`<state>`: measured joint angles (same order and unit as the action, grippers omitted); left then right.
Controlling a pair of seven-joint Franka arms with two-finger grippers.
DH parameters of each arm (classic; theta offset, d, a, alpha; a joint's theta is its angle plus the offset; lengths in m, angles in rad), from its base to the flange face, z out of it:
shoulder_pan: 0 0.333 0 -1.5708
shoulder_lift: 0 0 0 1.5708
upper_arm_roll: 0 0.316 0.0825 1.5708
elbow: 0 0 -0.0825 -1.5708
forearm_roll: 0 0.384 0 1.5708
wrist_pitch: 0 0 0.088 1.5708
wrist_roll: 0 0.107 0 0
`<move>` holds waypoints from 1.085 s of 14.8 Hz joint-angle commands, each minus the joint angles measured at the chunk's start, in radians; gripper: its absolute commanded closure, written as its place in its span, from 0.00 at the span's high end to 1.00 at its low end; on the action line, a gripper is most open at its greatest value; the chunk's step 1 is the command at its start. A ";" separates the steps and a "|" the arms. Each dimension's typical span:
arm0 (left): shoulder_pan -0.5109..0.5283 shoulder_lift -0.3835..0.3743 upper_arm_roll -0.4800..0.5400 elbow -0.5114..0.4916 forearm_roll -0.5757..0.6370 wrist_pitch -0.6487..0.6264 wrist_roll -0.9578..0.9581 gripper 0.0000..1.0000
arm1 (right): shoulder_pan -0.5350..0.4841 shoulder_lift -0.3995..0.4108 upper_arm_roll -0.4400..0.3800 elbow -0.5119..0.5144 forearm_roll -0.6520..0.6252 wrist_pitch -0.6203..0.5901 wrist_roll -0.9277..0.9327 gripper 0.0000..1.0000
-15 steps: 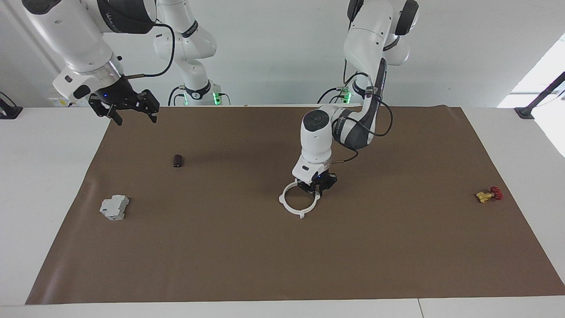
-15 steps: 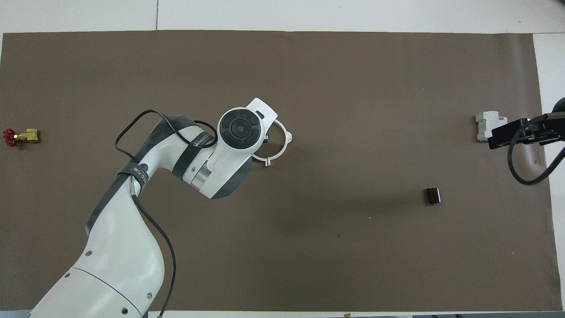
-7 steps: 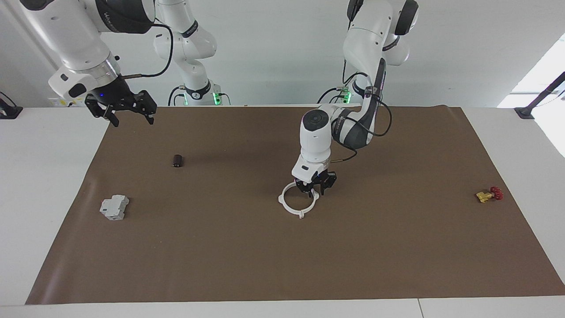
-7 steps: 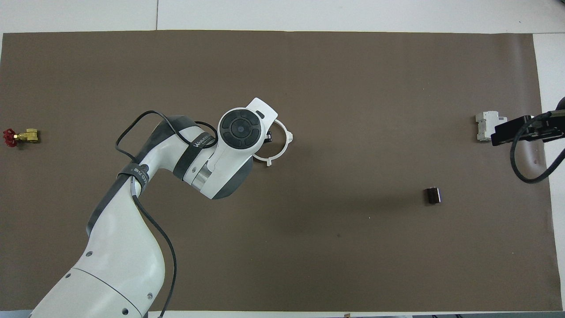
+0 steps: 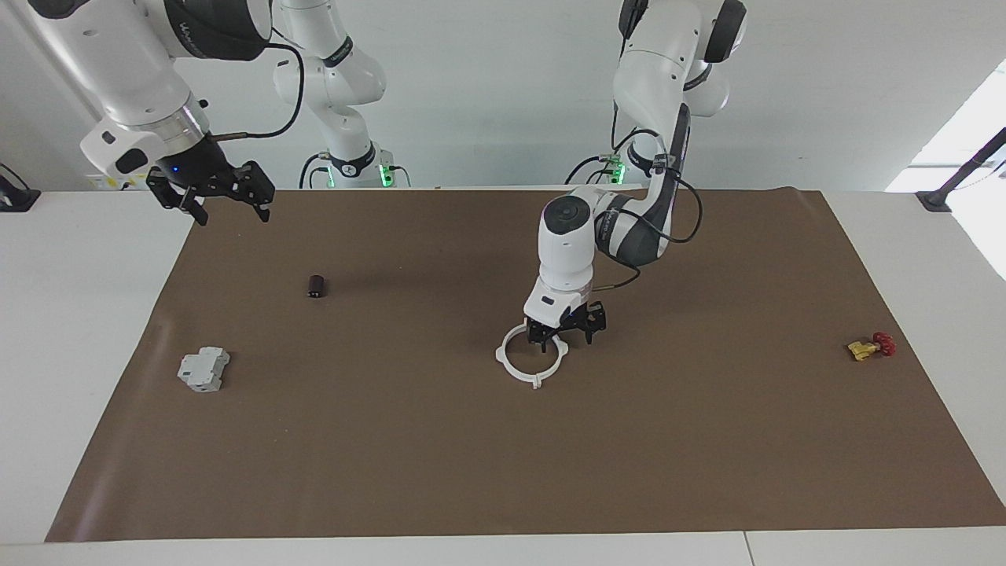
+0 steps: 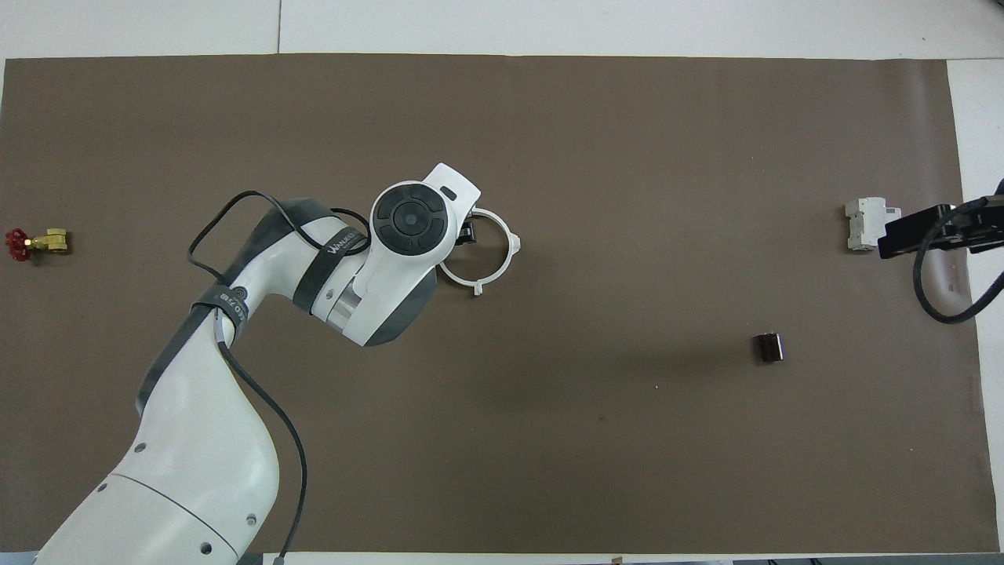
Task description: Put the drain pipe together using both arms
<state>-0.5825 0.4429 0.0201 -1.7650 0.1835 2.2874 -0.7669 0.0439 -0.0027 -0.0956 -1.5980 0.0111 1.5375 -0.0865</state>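
The drain pipe (image 5: 533, 358) is one joined white ring with tabs, lying flat on the brown mat near the table's middle; it also shows in the overhead view (image 6: 479, 255). My left gripper (image 5: 565, 335) is open and hangs just above the ring's rim on the side toward the left arm's end, holding nothing. In the overhead view the left wrist hides most of it, and only a black finger (image 6: 468, 232) shows. My right gripper (image 5: 229, 209) is open and empty, raised over the mat's edge at the right arm's end (image 6: 933, 232), where it waits.
A grey blocky device (image 5: 203, 369) (image 6: 866, 224) lies at the right arm's end. A small dark cylinder (image 5: 316, 286) (image 6: 769, 347) lies nearer the robots than it. A yellow-and-red valve (image 5: 871, 347) (image 6: 35, 242) lies at the left arm's end.
My left gripper has opened, let go of the ring's rim and risen a little. The ring stays on the mat. My right gripper has drawn slightly outward.
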 commanded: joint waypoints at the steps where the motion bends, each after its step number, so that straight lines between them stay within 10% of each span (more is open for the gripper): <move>1: 0.076 -0.093 0.000 -0.051 -0.010 -0.002 0.072 1.00 | -0.009 -0.011 0.011 -0.013 -0.011 0.012 0.014 1.00; 16: 0.395 -0.366 0.000 -0.179 -0.163 -0.133 0.598 1.00 | -0.006 -0.008 0.016 -0.007 -0.019 0.026 0.014 1.00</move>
<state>-0.2300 0.1317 0.0261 -1.9299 0.0687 2.2022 -0.2583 0.0466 -0.0027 -0.0883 -1.5975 -0.0004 1.5501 -0.0865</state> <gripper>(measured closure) 0.000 0.000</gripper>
